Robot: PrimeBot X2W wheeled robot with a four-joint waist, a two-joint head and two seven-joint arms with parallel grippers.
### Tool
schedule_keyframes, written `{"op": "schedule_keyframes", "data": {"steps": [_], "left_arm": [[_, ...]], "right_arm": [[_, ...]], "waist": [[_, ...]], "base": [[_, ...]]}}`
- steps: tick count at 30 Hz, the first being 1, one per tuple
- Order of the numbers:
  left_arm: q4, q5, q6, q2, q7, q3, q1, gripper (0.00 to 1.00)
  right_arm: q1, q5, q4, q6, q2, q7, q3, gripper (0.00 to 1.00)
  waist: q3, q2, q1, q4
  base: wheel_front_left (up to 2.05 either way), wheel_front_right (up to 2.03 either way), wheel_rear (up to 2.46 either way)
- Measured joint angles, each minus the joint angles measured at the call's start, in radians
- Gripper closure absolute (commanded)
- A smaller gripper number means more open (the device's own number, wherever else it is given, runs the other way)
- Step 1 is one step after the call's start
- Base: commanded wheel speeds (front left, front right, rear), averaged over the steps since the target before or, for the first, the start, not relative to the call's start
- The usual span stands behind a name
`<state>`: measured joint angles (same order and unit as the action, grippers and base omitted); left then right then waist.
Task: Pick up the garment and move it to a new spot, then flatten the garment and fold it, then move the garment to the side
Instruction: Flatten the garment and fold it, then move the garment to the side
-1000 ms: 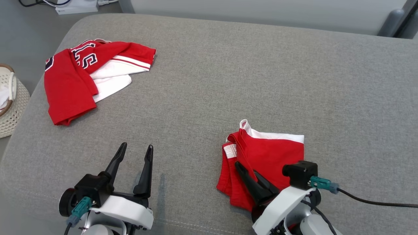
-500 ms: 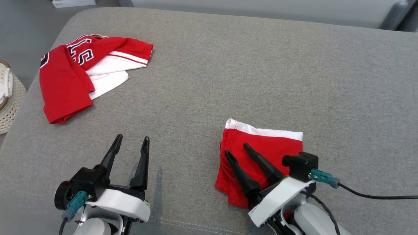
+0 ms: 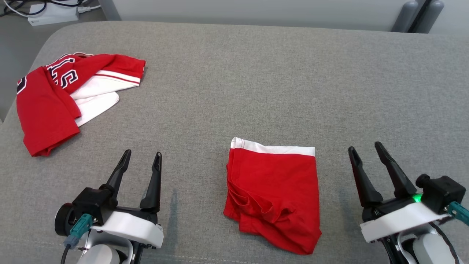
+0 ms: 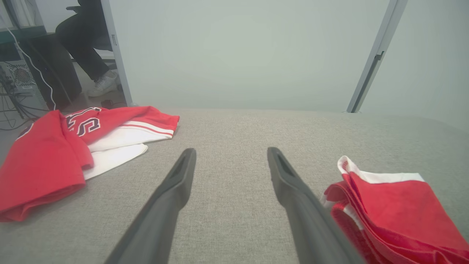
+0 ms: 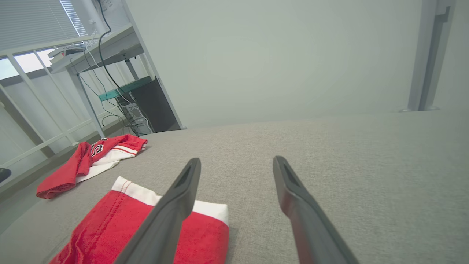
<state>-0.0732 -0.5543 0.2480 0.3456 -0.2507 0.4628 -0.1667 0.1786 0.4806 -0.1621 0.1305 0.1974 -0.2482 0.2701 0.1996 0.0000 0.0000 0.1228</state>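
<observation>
Off the folded garment (image 3: 273,190) came the right tool (image 3: 364,146). Half a second before, it had lain across the red cloth. It now stood just beside the garment at its 3 o'clock, clear of it, fingers spread and holding nothing. The head camera had shifted too, so the slide of the whole scene was no move of the things.

At the garment's 9 o'clock the left tool (image 3: 143,152) was likewise spread and empty, a little apart from the cloth.

On the grey cushion (image 3: 256,84) the garment lay at about 6 o'clock as a compact rectangle. Its white band ran along the 12 o'clock edge, and its layers were bunched down the 9 o'clock side. A crumpled red-and-white jersey (image 3: 55,99) lay well apart at 10 o'clock.

Both tools probably flanked the garment so that the release would not drag the fold. The fold looked done, with the move aside still to come, and the loose layered edge could spill under a shallow pinch.
</observation>
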Motion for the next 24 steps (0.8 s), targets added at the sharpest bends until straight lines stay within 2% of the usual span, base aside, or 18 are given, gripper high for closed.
{"op": "schedule_keyframes", "data": {"steps": [5,12,22,24], "left_arm": [[0.006,-0.001,0.004,0.017,0.004,-0.007,0.022,0.00],[0.018,-0.011,0.018,0.023,0.005,-0.017,0.049,0.00],[0.036,-0.021,0.026,0.026,0.018,-0.023,0.064,0.00],[0.040,-0.020,0.026,0.026,0.022,-0.020,0.065,0.00]], "right_arm": [[-0.071,-0.131,-0.025,0.000,-0.006,0.000,-0.072,0.00],[-0.159,-0.183,-0.035,0.000,-0.063,0.000,-0.168,0.00],[-0.183,-0.181,-0.052,0.000,-0.078,0.000,-0.146,0.00],[-0.166,-0.170,-0.087,0.000,-0.077,0.000,-0.119,0.00]], "waist": [[-0.022,0.0000,0.0001,-0.016],[-0.048,0.0000,0.0000,-0.036],[-0.053,0.0000,0.0000,-0.052],[-0.048,0.0000,0.0000,-0.046]], "base": [[0.00,0.00,0.00],[0.00,0.00,0.00],[0.00,0.00,0.00],[0.00,0.00,0.00]]}}
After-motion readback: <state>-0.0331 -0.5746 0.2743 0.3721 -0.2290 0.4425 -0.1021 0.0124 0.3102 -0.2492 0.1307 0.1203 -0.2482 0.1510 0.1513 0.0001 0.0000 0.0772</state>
